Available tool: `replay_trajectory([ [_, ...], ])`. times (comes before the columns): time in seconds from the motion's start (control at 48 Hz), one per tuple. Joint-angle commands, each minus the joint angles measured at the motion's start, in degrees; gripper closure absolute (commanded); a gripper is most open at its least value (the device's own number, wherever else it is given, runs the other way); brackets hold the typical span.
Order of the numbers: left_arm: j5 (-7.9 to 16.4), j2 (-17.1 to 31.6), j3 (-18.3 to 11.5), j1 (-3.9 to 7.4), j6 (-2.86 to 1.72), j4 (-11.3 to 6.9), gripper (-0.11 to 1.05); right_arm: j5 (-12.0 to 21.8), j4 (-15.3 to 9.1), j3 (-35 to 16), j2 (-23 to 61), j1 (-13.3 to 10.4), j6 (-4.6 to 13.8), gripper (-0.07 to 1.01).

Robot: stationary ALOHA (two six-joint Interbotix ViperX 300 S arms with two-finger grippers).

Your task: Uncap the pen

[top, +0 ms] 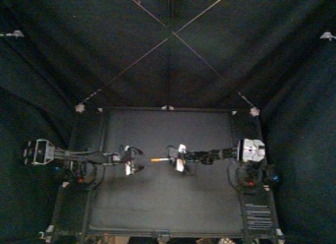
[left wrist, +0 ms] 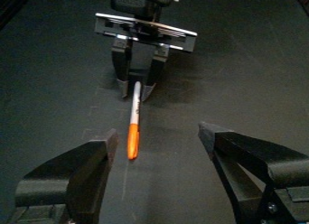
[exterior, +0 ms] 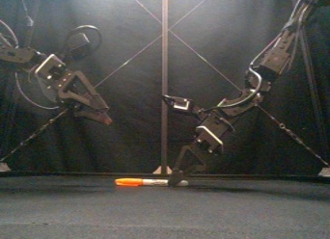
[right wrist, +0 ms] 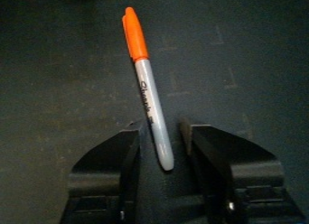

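Bench edges: the bench [top: 157,204] is bare on every side of the work. The pen sits about midway across it, well clear of the left, right, front and back edges.
Left hand: my left hand [exterior: 96,113] hangs high above the bench, left of the pen. Its jaws are spread wide and hold nothing.
Room on the left: there is open bench below and around this hand, with nothing between it and the cap end.
Pen: the pen [exterior: 145,182] lies flat on the bench between my two hands. Its orange cap [exterior: 125,182] is on and points left, and the grey barrel runs right.
Right hand: my right hand [exterior: 180,175] is down at the bench surface on the barrel's bare end. Its jaws are partly closed around the barrel.
Front view alone: it shows the heights, with the left hand well up off the bench and the right hand low at the pen.
Top view alone: it shows both hands and the pen on one line across the bench.
Left wrist view alone: it looks along the pen, with the cap end nearer, ahead of my open jaws, and the right hand around the far end.
Right wrist view alone: it shows dark print on the barrel, whose end sits between my jaws while the cap points away from them.
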Motion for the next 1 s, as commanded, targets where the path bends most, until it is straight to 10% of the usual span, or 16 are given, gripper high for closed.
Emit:
replay_trajectory([
  [0.021,-0.44,0.53,-1.67,0.88,0.09,0.00,-0.07,0.70,-0.26,-0.18,-0.44,-0.26,0.09,0.32],
  [0.229,1.23,3.52,-5.45,0.70,0.09,0.70,-0.07,0.97,-0.09,-0.44,-3.25,-0.18,0.26,0.47],
  [0.521,10.02,11.16,-11.87,0.70,0.00,2.81,-0.07,1.93,-0.18,0.44,-9.49,2.29,0.18,0.47],
  [1.0,9.67,13.62,-12.83,1.49,0.00,2.99,-0.07,2.02,-0.26,0.26,-12.22,5.27,0.09,0.47],
])
